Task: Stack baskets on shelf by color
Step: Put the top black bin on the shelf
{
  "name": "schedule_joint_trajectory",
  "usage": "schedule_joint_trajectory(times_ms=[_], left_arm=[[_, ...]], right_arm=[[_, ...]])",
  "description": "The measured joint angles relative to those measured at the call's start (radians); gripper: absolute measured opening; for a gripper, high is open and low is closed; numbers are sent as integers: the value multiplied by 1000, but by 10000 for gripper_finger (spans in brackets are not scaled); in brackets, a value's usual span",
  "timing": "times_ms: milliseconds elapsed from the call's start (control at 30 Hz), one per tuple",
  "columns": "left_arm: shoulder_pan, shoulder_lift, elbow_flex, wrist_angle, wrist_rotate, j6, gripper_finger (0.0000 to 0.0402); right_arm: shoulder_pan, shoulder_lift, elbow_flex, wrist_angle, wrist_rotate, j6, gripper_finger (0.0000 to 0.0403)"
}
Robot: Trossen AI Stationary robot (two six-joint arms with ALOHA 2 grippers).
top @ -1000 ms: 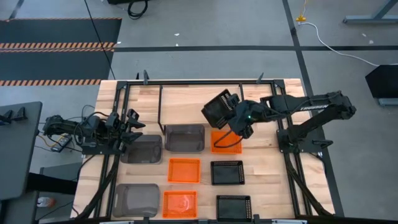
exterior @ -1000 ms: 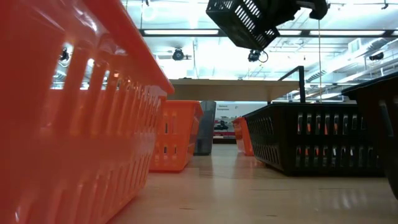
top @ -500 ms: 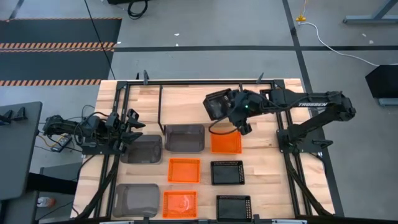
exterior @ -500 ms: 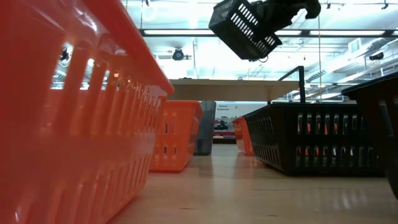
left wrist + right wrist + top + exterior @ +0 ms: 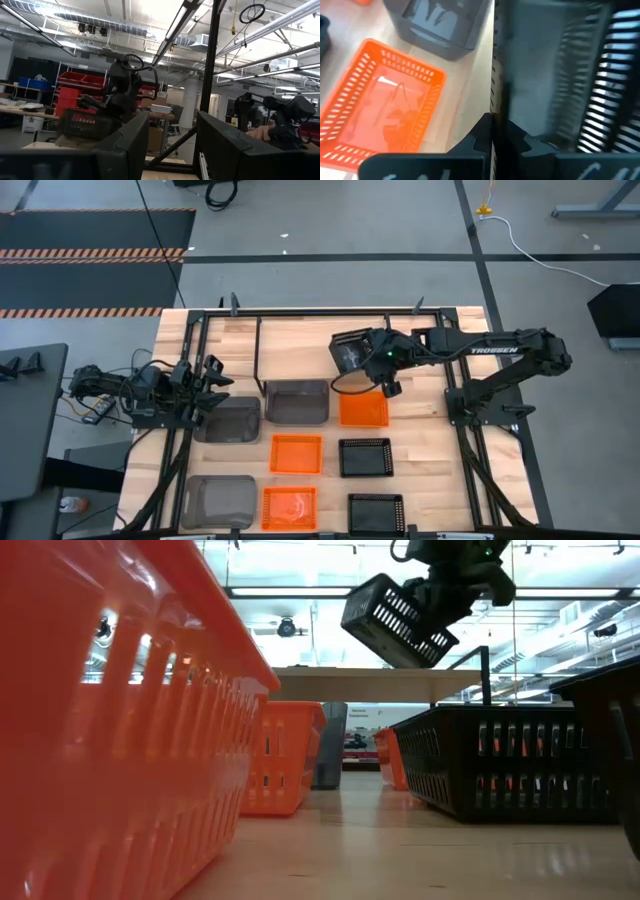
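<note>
My right gripper (image 5: 374,361) is shut on a black mesh basket (image 5: 351,352) and holds it tilted in the air above the shelf's pale board (image 5: 330,683), as the low view shows. On the table lie three grey baskets (image 5: 297,401) (image 5: 228,420) (image 5: 218,500), three orange ones (image 5: 364,409) (image 5: 297,453) (image 5: 289,507) and two more black ones (image 5: 365,457) (image 5: 376,512), each flat on its bottom. My left gripper (image 5: 214,385) waits open at the table's left, holding nothing. My right gripper pinches one side wall of the black basket at its rim (image 5: 493,107) between its two fingers, one inside the basket and one outside. The fingers slant down from the table's right side. The basket (image 5: 398,622) hangs lifted clear and tipped, its far end lower.
The shelf's black frame (image 5: 320,312) runs along the table's far edge, with posts (image 5: 487,675) rising beside the board. The right arm's mount (image 5: 480,405) stands at the right. Bare wood shows between the rows of baskets.
My right gripper has moved toward the table's far edge and down toward the shelf board, rolling its wrist. The black basket has come down with it and turned, still lifted clear.
</note>
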State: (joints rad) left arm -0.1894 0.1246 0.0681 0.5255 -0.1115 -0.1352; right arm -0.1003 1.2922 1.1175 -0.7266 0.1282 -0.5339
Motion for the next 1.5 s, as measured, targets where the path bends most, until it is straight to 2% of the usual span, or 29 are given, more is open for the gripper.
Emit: schedule_joint_trajectory(times_ms=[133, 333, 667, 833, 1033, 1100, 1233, 1367, 1500], left_arm=[[0, 0, 0, 0, 0, 0, 172], [0, 0, 0, -1, 0, 0, 172], [0, 0, 0, -6, 0, 0, 172], [0, 0, 0, -6, 0, 0, 172], [0, 0, 0, -6, -13, 0, 172], [0, 0, 0, -8, -21, 0, 172], [0, 0, 0, -8, -23, 0, 172], [0, 0, 0, -9, -25, 0, 172], [0, 0, 0, -13, -27, 0, 172]], right_arm=[[-6, 0, 0, 3, 27, 31, 44], [-13, 0, 0, 26, 35, 167, 86], [-11, 0, 0, 131, 34, 176, 140], [-1, 0, 0, 318, 34, 284, 148], [2, 0, 1, 497, 33, 644, 152], [1, 0, 1, 504, 33, 732, 152], [2, 3, 1, 471, 23, 811, 152], [2, 38, 5, 457, -7, 831, 152], [2, 114, 66, 417, -26, 853, 152]])
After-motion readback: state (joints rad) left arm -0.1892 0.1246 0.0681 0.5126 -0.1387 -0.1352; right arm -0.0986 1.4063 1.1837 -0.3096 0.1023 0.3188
